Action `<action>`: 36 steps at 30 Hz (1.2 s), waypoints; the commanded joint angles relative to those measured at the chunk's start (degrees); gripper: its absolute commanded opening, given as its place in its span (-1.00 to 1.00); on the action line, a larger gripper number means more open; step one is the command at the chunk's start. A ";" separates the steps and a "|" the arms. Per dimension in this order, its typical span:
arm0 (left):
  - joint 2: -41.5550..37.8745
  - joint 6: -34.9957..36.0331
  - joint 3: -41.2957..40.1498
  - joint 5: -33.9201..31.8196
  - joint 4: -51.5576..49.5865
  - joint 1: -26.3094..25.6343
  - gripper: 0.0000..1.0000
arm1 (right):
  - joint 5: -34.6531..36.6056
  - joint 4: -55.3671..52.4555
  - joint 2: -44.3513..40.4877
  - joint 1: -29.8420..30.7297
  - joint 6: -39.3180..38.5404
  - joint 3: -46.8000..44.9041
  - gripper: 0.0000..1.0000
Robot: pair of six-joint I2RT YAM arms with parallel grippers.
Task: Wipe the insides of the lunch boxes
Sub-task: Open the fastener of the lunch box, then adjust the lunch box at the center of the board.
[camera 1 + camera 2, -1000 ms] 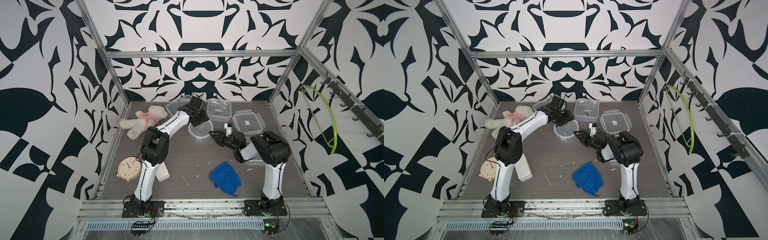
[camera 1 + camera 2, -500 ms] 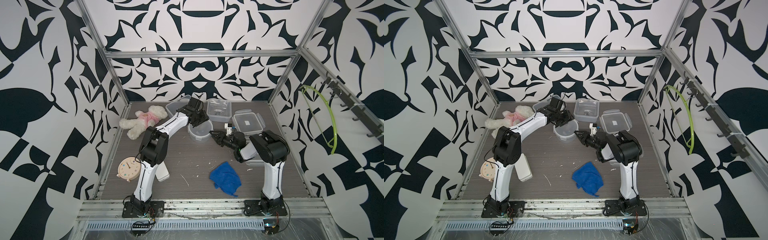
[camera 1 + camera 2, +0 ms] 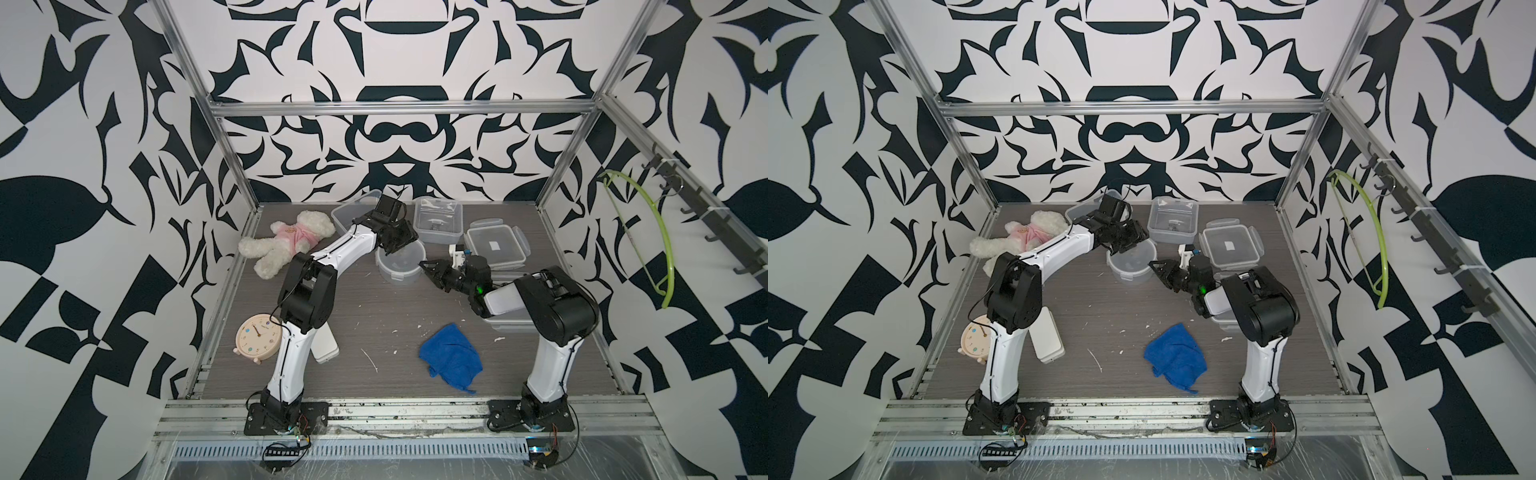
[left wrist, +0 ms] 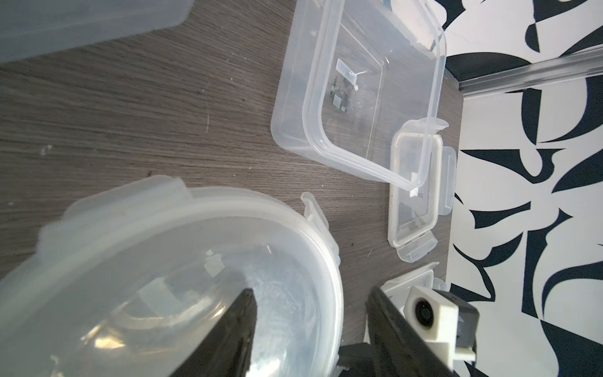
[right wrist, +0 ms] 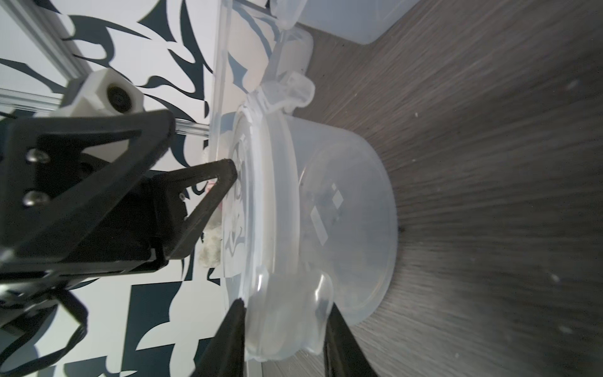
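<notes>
- Pinching snap clip (image 5: pixel 310 293) on round lunch box (image 5: pixel 346 202) with right end effector (image 5: pixel 285 326), tighter than a sec ago.
- Keeping left end effector (image 4: pixel 310 293) spread, empty.
- Unlatching; no wiping yet.

clock (image 3: pixel 257 338): dial marks too small to read
lid (image 3: pixel 486 254) sticker: nothing legible
box (image 4: pixel 352 107) label: print blurred

- Round lunch box (image 3: pixel 400 262) is hemmed in: left gripper (image 3: pixel 402 248) spread over its far rim, right gripper (image 3: pixel 428 270) pinching its right-side clip.
- Bare tabletop (image 3: pixel 374 307) between the arms; blue cloth (image 3: pixel 451 359) lies nearer the front.
</notes>
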 commanded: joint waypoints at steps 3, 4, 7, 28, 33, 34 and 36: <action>7.25 -0.35 -4.32 -1.05 -11.79 -0.33 0.18 | 11.33 -37.60 -7.34 3.15 -19.38 8.56 -1.00; 7.39 -0.30 -4.15 -1.05 -11.93 -0.36 0.18 | 13.22 -42.56 -8.13 3.59 -20.58 10.14 -1.00; 7.55 -0.38 -3.80 -1.09 -12.13 -0.41 0.18 | 14.93 -47.18 -10.40 3.95 -21.81 11.73 -0.90; -9.83 7.72 4.75 -22.02 -27.10 1.09 0.24 | 27.48 -68.61 -4.50 4.33 -39.03 37.00 -1.00; -12.14 6.91 -0.66 -23.92 -25.41 3.30 0.25 | 26.85 -73.70 6.19 4.33 -40.86 49.02 -1.00; -11.94 6.91 -0.88 -24.29 -24.96 3.54 0.25 | 26.41 -74.25 7.86 4.32 -40.95 50.86 -1.00; -10.87 6.91 -0.75 -24.77 -24.03 3.92 0.25 | 25.48 -74.96 10.23 4.32 -41.16 53.49 -1.00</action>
